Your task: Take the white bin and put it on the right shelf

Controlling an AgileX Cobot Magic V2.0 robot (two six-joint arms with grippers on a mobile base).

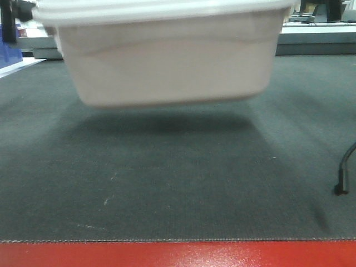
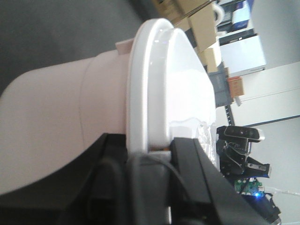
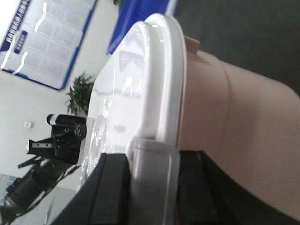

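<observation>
The white bin [image 1: 167, 61], off-white and faintly pinkish with a white lid, hangs in the air above the dark grey floor mat, its shadow below it. My left gripper [image 2: 149, 151] is shut on the lid rim at one end of the bin [image 2: 70, 122]; the black fingers [image 2: 190, 173] stand on either side of the rim. My right gripper [image 3: 152, 157] is shut on the rim latch at the other end of the bin [image 3: 234, 122]. The right shelf is out of view.
A red strip [image 1: 178, 255] runs along the mat's near edge. A black cable [image 1: 344, 178] lies at the right. Blue crates [image 1: 8, 53] stand far left. A low grey platform [image 1: 317, 41] stands at the back right. Cardboard boxes [image 2: 201, 23] are stacked behind.
</observation>
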